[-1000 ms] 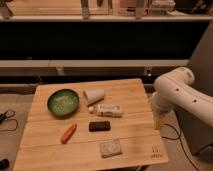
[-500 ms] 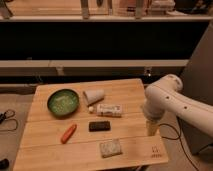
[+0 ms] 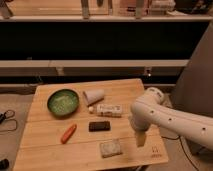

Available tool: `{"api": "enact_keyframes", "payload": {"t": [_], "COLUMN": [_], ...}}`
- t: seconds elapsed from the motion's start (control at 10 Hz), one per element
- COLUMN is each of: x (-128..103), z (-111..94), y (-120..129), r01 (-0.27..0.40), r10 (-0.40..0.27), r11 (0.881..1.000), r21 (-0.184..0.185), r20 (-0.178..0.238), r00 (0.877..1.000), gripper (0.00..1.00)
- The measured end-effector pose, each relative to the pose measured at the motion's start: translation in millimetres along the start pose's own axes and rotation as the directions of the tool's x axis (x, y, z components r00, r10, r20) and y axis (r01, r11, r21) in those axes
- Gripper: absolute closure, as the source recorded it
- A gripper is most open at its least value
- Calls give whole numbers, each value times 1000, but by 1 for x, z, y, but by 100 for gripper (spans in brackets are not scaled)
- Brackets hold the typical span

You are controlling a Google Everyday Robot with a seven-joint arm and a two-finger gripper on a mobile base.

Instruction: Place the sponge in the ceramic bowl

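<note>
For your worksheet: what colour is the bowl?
The bowl is speckled green; camera view. The gripper hangs beside the sponge.

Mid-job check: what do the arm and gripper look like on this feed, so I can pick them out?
The arm is a thick, rounded white tube with a bulbous joint and a row of small dark dots along its side; a dark cable shows below it. The gripper at its tip is narrower and pale tan, over the table's front right, just right of the sponge.

Looks like a robotics lab tbh: plain wooden table (image 3: 50, 150) by dark shelving (image 3: 100, 64), loose cables (image 3: 7, 120) on the floor, robot gripper (image 3: 140, 139) hanging over the table's front-right corner.
</note>
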Motion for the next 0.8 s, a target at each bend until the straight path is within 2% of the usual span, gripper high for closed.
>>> {"api": "enact_keyframes", "payload": {"t": [0.2, 0.5, 0.8], "x": [-20, -34, -53], "z": [13, 49, 70], "y": [6, 9, 15], "r01": [42, 67, 107], "r10": [-41, -67, -106], "r11": [999, 998, 994], "r21": [-10, -9, -22], "r20": [16, 33, 60], "r00": [999, 997, 993], "gripper": [20, 20, 20]}}
